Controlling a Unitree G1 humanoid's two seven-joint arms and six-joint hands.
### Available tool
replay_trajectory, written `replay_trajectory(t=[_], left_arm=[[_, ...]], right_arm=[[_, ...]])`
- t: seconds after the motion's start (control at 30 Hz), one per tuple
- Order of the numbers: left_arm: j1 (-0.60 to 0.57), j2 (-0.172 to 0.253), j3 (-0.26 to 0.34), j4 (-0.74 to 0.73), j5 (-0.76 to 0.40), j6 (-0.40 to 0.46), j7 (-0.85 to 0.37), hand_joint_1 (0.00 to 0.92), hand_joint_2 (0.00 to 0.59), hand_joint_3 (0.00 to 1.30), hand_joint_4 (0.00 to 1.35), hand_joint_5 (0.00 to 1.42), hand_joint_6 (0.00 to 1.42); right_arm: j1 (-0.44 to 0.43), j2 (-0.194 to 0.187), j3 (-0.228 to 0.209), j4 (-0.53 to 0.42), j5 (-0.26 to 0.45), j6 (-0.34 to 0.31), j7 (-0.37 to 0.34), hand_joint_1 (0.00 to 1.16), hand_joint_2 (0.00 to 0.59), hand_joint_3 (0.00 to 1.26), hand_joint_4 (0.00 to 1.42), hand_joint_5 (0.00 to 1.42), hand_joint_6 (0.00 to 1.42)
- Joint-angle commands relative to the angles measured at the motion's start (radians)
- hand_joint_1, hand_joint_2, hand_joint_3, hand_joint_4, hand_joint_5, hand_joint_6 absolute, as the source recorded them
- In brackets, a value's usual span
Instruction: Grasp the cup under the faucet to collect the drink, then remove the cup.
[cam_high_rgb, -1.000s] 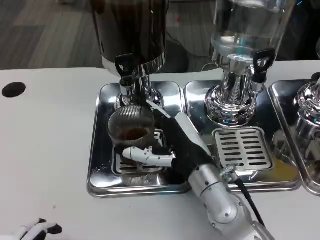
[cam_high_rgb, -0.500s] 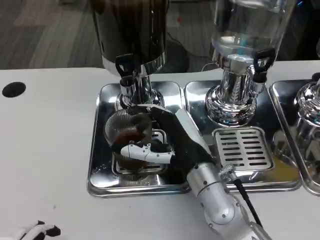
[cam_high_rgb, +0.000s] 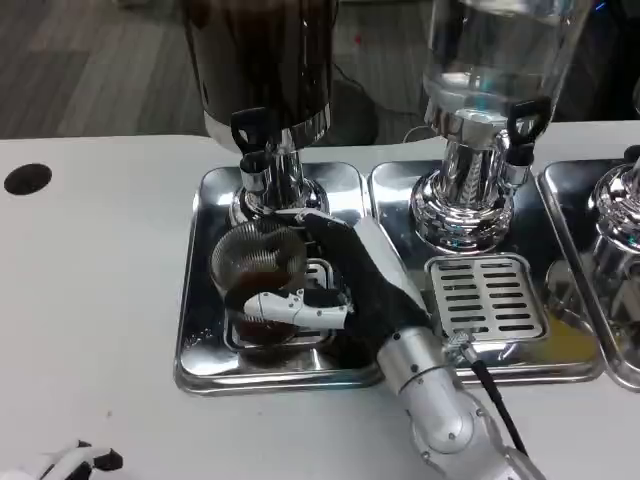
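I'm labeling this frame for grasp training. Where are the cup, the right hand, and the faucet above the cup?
cup (cam_high_rgb: 258, 258): head view, on its ribbed clear wall near the rim.
right hand (cam_high_rgb: 345, 280): head view, on the hand's middle, wrapped around the cup.
faucet (cam_high_rgb: 251, 140): head view, on its black tap handle.

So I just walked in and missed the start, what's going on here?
The robot's right hand grips a ribbed clear cup on the left metal drip tray, just below the faucet of the dark drink dispenser. The cup holds a little brown drink. The left hand rests at the table's near edge.
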Motion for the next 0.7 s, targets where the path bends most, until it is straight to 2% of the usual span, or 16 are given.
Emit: replay_trajectory(t=[0.03,0.43,0.7], left_arm=[[0.000,0.004,-0.012,0.000,0.009,0.006,-0.012,0.000,0.123,0.37,0.23,0.30,0.44],[-0.004,0.012,-0.004,-0.004,-0.004,0.013,-0.025,0.000,0.123,0.37,0.24,0.30,0.44],[-0.003,0.014,0.000,-0.003,-0.008,0.014,-0.030,0.000,0.124,0.38,0.24,0.30,0.44]], right_arm=[[0.004,-0.005,0.000,-0.015,-0.004,-0.042,-0.013,0.69,0.079,0.41,0.44,0.44,0.24],[-0.002,-0.012,0.009,-0.002,-0.013,-0.025,-0.007,0.68,0.076,0.37,0.40,0.40,0.18],[-0.009,-0.014,0.011,0.008,-0.007,-0.025,0.014,0.65,0.086,0.30,0.32,0.34,0.10]])
